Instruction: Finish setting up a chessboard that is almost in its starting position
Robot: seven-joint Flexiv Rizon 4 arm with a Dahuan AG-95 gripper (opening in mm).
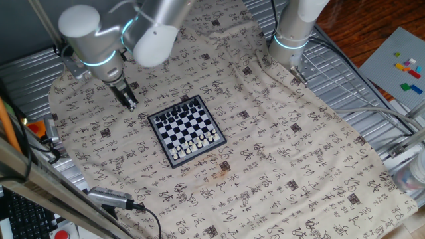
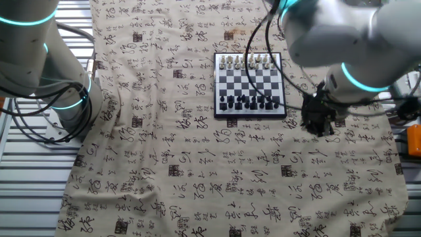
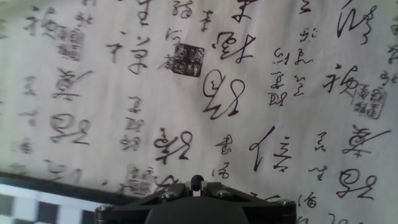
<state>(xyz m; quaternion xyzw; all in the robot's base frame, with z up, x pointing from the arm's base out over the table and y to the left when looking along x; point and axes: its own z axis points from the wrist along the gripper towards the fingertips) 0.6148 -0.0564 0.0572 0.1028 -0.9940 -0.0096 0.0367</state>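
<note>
The chessboard (image 1: 186, 129) lies on the calligraphy cloth, with white pieces (image 1: 196, 145) along its near edge and dark pieces (image 1: 176, 109) along its far edge. It also shows in the other fixed view (image 2: 250, 85), and its corner shows at the lower left of the hand view (image 3: 37, 208). My gripper (image 1: 129, 101) hovers over the cloth just off the board's dark-piece side, also seen in the other fixed view (image 2: 319, 122). In the hand view my gripper (image 3: 196, 183) is shut on a tiny dark chess piece (image 3: 196, 182), whose round top pokes out between the fingertips.
A second arm's base (image 1: 292, 33) stands at the cloth's far edge. A grey plate with coloured bricks (image 1: 398, 66) lies at the far right. A cabled device (image 1: 113, 198) sits at the cloth's near left. A brown stain (image 1: 222, 171) marks the cloth near the board.
</note>
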